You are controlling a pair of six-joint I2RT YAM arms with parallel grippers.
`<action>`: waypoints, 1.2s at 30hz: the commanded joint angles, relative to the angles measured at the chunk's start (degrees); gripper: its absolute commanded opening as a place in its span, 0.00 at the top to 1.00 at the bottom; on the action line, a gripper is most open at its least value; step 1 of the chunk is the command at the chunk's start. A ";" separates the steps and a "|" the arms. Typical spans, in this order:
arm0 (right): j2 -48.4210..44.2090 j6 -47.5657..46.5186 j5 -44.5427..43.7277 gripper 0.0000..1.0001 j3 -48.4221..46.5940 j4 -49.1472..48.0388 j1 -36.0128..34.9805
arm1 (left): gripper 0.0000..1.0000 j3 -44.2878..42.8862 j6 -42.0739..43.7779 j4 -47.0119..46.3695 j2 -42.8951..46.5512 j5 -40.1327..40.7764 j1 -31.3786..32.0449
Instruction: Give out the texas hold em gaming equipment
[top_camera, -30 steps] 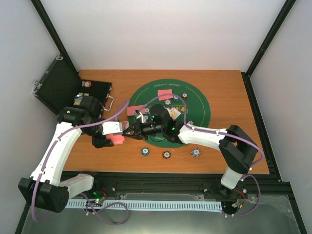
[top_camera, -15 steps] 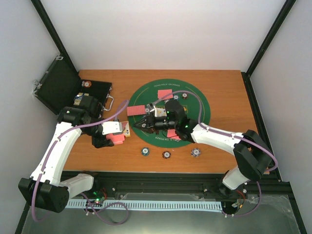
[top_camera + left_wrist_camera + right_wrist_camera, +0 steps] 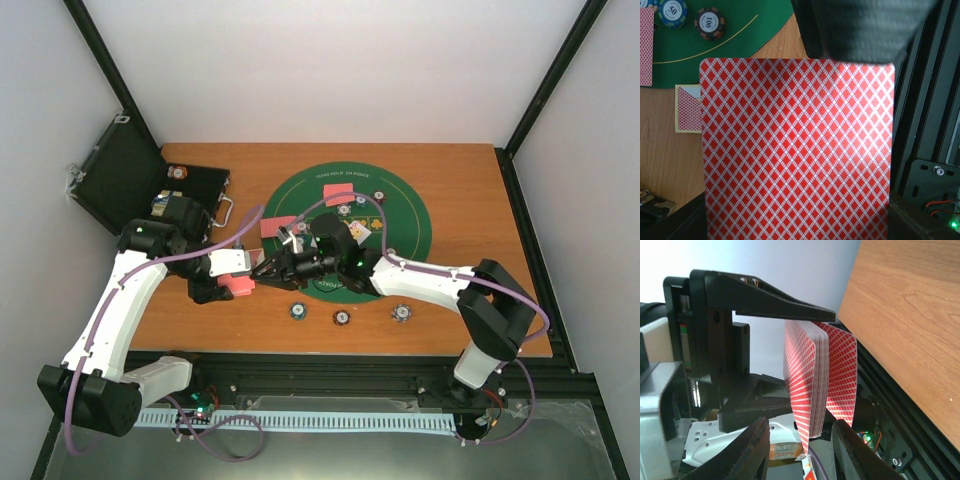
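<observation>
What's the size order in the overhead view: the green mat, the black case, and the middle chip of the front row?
1. green mat: clearly the largest.
2. black case: smaller than the mat, even with its lid open; its tray is partly hidden.
3. middle chip: by far the smallest.

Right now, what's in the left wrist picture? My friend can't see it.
A red diamond-patterned card fills most of the view, held by its sides between the left gripper's dark fingers. Behind it, top left, two chips sit on a green mat, and another red card lies on the wooden table.
</observation>
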State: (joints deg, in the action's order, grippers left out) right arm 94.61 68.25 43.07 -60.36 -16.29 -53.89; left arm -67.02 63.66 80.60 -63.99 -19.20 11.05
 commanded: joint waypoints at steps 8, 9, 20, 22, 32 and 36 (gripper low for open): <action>2.17 -1.19 0.25 0.86 -3.54 0.93 -2.08 | 0.97 -1.62 0.50 -0.18 0.56 -0.32 -0.15; 2.06 -1.08 0.26 0.87 -3.60 0.82 -2.03 | 0.97 -1.62 0.53 -0.17 0.59 -0.30 -0.13; 3.27 -1.21 0.85 0.85 -4.75 1.17 -2.05 | 0.97 -1.27 0.60 -0.22 0.75 -0.12 -0.14; 3.18 -1.55 0.69 0.95 -5.30 1.86 -2.10 | 0.97 -1.26 0.59 -0.23 0.79 -0.10 -0.14; -0.10 -0.64 0.17 0.97 -1.64 0.03 0.02 | 0.97 -1.27 0.59 -0.32 0.72 0.06 -0.15; -1.64 -0.53 0.50 0.97 -0.14 -0.33 1.35 | 0.97 -1.27 0.59 -0.33 0.75 0.10 -0.15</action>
State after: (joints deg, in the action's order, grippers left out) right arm 96.31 67.29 43.42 -62.13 -14.81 -54.39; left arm -67.02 63.66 79.92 -63.99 -19.22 11.05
